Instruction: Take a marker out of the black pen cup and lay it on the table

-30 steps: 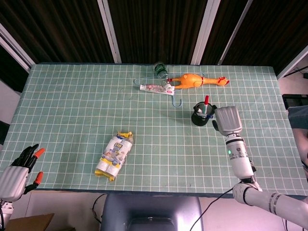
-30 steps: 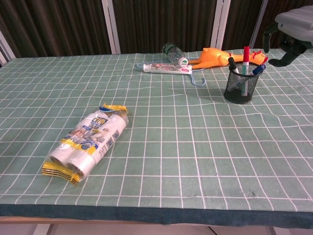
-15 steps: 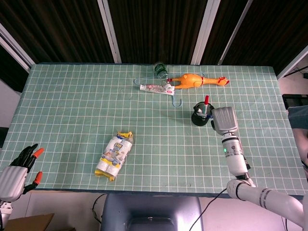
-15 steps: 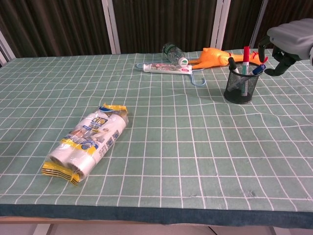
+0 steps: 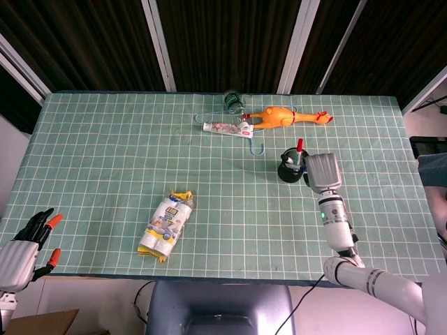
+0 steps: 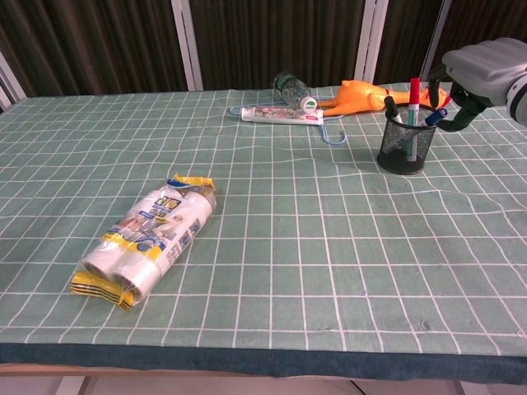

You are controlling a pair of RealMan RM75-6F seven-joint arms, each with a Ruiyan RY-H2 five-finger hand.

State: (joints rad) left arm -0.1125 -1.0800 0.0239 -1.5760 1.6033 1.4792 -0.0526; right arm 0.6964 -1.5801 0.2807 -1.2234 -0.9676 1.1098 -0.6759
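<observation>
The red-capped marker (image 6: 414,92) stands nearly upright in the black pen cup (image 6: 407,141), just left of the right hand (image 6: 478,70), which holds nothing, fingers curled downward and apart. Over the last second that hand has moved leftward to the cup's rim. The left hand (image 5: 28,244) idles, fingers spread, well apart off the counter (image 5: 105,160).

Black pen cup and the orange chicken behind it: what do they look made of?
The black pen cup looks like matte wire mesh, probably metal: the markers show through its wall. The orange chicken looks like smooth, slightly glossy rubber or soft plastic; which one the view leaves open.
</observation>
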